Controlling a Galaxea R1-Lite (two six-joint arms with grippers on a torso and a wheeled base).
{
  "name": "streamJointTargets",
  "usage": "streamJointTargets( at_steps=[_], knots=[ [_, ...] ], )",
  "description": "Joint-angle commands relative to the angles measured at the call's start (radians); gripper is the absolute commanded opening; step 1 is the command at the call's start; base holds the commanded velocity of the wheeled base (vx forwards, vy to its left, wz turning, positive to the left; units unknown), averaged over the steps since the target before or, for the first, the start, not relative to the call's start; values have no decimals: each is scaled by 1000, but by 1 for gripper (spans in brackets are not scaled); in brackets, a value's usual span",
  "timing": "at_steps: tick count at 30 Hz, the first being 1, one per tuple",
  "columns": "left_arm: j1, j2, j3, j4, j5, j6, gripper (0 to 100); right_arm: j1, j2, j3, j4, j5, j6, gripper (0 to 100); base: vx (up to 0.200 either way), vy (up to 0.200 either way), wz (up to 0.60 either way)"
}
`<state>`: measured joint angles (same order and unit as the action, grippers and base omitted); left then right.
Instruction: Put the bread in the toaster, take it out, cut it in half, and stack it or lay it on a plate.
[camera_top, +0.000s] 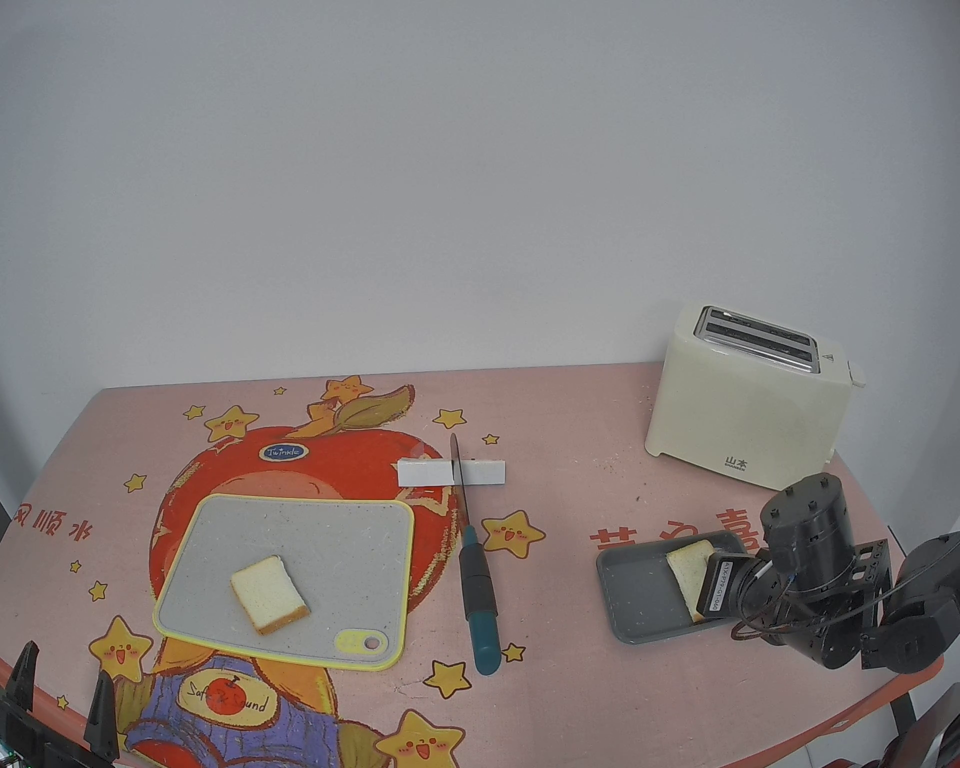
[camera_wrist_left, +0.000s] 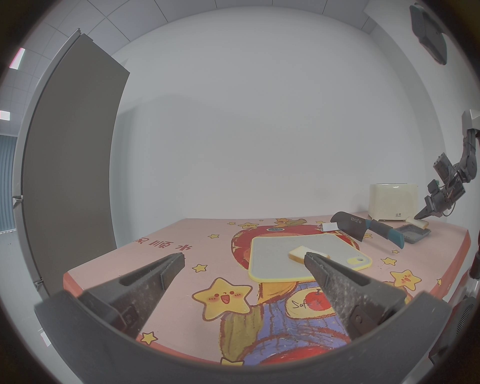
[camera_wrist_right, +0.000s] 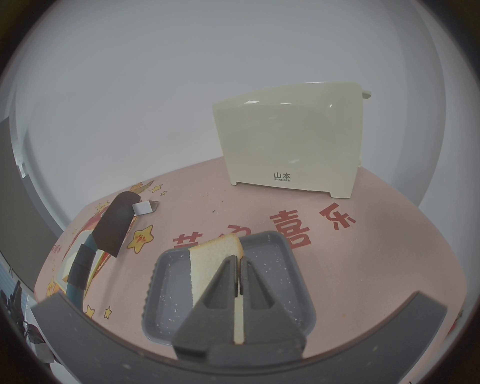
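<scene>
One half slice of bread (camera_top: 268, 593) lies flat on the grey cutting board (camera_top: 340, 540) at the left, also seen as bread (camera_wrist_left: 303, 253) on the board (camera_wrist_left: 272, 260). The other bread half (camera_top: 688, 570) (camera_wrist_right: 210, 262) lies tilted at the grey plate (camera_top: 635, 600) (camera_wrist_right: 280, 280), and my right gripper (camera_top: 708, 590) (camera_wrist_right: 239, 267) is shut on it. The cream toaster (camera_top: 750, 395) (camera_wrist_right: 292, 137) stands behind the plate with empty slots. My left gripper (camera_wrist_left: 244, 257) hangs open over the table's near left corner, short of the board, holding nothing.
A knife (camera_top: 475, 570) with a teal handle lies between board and plate, its blade resting across a small white block (camera_top: 425, 472). In the left wrist view the knife (camera_wrist_left: 367, 226), toaster (camera_wrist_left: 393, 201) and right gripper (camera_wrist_left: 434, 201) sit at the far side.
</scene>
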<state>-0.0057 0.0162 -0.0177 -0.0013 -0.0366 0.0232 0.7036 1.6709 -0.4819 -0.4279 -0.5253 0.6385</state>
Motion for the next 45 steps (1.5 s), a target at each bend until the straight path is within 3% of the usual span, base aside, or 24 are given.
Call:
streamJointTargets(
  at_steps=[1,28,29,45],
  knots=[
    [0,1,18,0,0,0,100,4,7,-3,0,-1,0,0,0,0,0],
    [0,1,18,0,0,0,100,37,1,-12,0,-10,0,0,0,0,0],
    [0,1,18,0,0,0,100,37,0,-14,0,-9,0,100,0,0,0],
    [0,1,18,0,1,0,100,53,-16,-14,0,-9,0,100,0,0,0]
  ],
)
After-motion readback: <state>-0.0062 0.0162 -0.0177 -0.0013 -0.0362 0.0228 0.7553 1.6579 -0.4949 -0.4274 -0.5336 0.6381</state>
